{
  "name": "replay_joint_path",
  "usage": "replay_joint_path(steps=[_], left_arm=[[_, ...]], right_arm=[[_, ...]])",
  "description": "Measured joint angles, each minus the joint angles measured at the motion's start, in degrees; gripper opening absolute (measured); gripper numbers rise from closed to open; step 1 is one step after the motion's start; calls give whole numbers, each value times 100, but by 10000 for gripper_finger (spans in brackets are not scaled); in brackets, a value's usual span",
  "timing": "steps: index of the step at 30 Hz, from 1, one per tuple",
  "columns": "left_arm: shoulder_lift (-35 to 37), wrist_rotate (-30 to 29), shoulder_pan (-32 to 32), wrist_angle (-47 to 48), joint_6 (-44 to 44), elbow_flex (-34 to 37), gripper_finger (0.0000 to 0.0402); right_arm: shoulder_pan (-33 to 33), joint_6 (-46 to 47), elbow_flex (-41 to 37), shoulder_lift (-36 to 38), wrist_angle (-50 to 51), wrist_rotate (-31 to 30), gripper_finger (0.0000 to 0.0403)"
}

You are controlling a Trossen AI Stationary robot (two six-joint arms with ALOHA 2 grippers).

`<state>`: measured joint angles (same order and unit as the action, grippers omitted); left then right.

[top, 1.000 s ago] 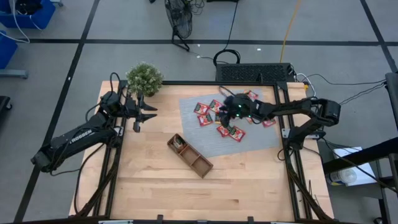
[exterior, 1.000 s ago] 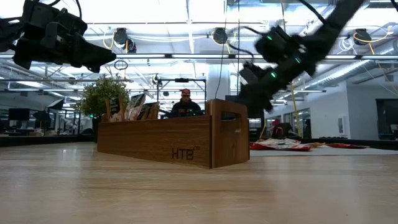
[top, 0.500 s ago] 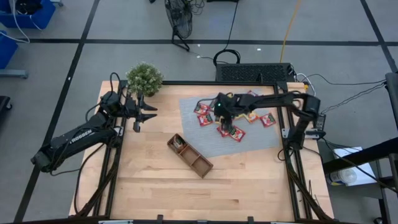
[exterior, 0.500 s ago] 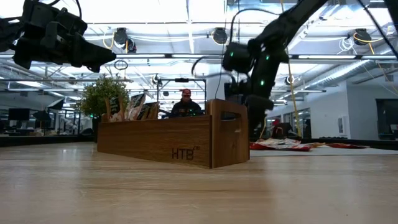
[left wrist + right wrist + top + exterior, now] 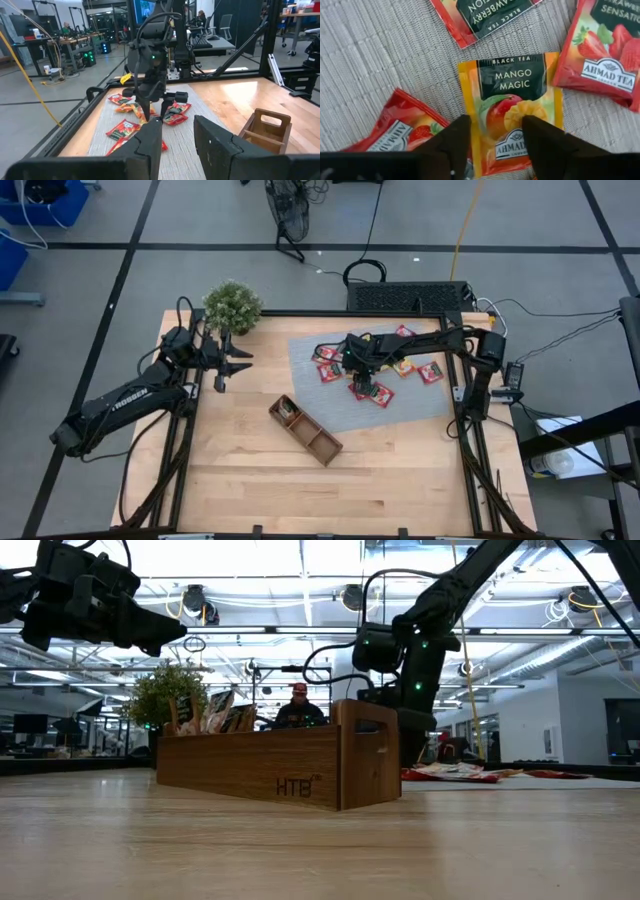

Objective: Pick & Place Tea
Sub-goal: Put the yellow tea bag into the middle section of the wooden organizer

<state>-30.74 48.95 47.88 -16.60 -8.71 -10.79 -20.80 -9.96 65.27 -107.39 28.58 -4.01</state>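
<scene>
Several red and orange foil tea sachets (image 5: 378, 370) lie flat on a grey mat (image 5: 400, 408) at the table's far right. My right gripper (image 5: 495, 142) points steeply down over them, open. Its two fingers stand on either side of an orange "Mango Magic" sachet (image 5: 512, 95). The left wrist view shows it from afar as the right gripper (image 5: 154, 111) just above the sachets. My left gripper (image 5: 177, 137) hangs open and level above the table's far left, holding nothing. The wooden tray (image 5: 306, 430) stands mid-table with sachets (image 5: 215, 712) upright in one end compartment. My right gripper comes down from above with one fingertip (image 5: 454, 137) over the orange sachet's left edge and the other (image 5: 542, 137) over its right part. I cannot tell whether they touch it. The sachet lies flat on the mat.
A potted plant (image 5: 232, 306) stands at the far left corner beside my left gripper (image 5: 236, 361). Red sachets (image 5: 602, 55) lie close around the orange one. Bare wood (image 5: 400, 480) stretches along the near side. A person (image 5: 298, 705) shows in the room behind.
My right gripper has moved down over the sachets. It has tipped from a slant to pointing nearly straight down, and the arm has folded more. The sachets and my left arm have stayed where they were.
</scene>
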Motion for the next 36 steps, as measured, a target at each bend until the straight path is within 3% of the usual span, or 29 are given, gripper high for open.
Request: replay_joint_path(steps=[8,14,24,29,32,36], left_arm=[[-1,0,-2,2,-2,0,118],[-1,0,0,2,0,0,118],[-1,0,-1,4,0,0,118],[-1,0,-2,2,0,0,118],[-1,0,-1,4,0,0,118],[-1,0,-1,-2,0,0,118]], right_arm=[[19,183,-8,-16,-116,-50,21],[232,100,-19,32,-315,-300,2],[1033,-31,-39,1032,-777,-1800,0],[1092,-589,-86,1329,-968,-2120,7],[640,-949,-139,1307,-904,-1929,39],[-187,-621,-122,1221,-949,-677,112]])
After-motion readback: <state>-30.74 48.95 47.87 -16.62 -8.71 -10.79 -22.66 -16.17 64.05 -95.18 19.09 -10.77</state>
